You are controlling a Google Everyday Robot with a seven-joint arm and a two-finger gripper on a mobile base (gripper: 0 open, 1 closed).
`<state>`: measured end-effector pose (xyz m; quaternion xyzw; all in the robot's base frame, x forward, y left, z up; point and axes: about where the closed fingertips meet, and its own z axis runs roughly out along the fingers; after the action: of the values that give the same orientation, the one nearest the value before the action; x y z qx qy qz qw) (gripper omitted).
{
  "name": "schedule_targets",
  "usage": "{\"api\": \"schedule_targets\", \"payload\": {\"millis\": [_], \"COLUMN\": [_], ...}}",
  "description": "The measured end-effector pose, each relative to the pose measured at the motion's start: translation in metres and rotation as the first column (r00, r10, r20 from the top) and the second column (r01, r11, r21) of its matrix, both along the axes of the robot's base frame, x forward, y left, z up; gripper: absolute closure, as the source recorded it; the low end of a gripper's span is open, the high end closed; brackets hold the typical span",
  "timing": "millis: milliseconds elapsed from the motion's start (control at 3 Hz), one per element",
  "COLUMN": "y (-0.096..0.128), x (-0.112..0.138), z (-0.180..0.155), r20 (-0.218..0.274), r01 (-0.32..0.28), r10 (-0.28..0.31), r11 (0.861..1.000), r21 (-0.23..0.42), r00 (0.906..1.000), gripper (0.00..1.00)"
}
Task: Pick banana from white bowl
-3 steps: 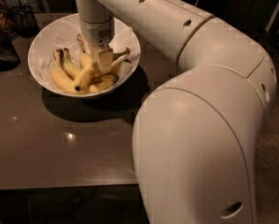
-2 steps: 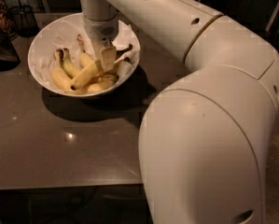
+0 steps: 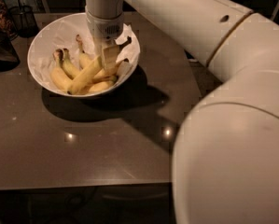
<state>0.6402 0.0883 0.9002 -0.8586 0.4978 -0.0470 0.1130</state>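
Observation:
The white bowl (image 3: 40, 45) stands at the back left of the dark table. Several bananas lie in it. The banana (image 3: 85, 76), the longest one, lies slanted across the others, its dark tip low at the front and its upper end at my gripper. My gripper (image 3: 107, 59) reaches straight down into the right half of the bowl and is shut on the banana's upper end. Shorter bananas (image 3: 59, 76) lie to the left, and their brown stems point to the back.
A dark glass jar (image 3: 1, 50) and a dark wire holder (image 3: 22, 18) stand left of the bowl. My white arm (image 3: 232, 125) fills the right side of the view. The brown table (image 3: 83, 148) ends at a front edge low in the view.
The gripper has stayed in the bowl's right half. The long banana now lies more on top of the others, with its upper end at the gripper.

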Motion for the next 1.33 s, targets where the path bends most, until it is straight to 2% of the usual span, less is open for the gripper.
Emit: {"api": "schedule_targets", "payload": {"millis": [333, 667, 1000, 1333], "y": [-0.008, -0.011, -0.013, -0.014], "x": [-0.037, -0.071, -0.102, -0.129], "z": [0.032, 0.06, 0.083, 0.091], "r20": [0.091, 0.174, 0.237, 0.25], "r01": [-0.024, -0.072, -0.111, -0.111], "r10": [0.011, 0.028, 0.033, 0.012], "r11": [0.99, 0.965, 0.939, 0.917], "r21": [0.136, 0.253, 0.324, 0.383], "r00": [0.9958, 0.9844, 0.9709, 0.9681], "gripper": [1.0, 1.0, 1.0, 1.0]}}
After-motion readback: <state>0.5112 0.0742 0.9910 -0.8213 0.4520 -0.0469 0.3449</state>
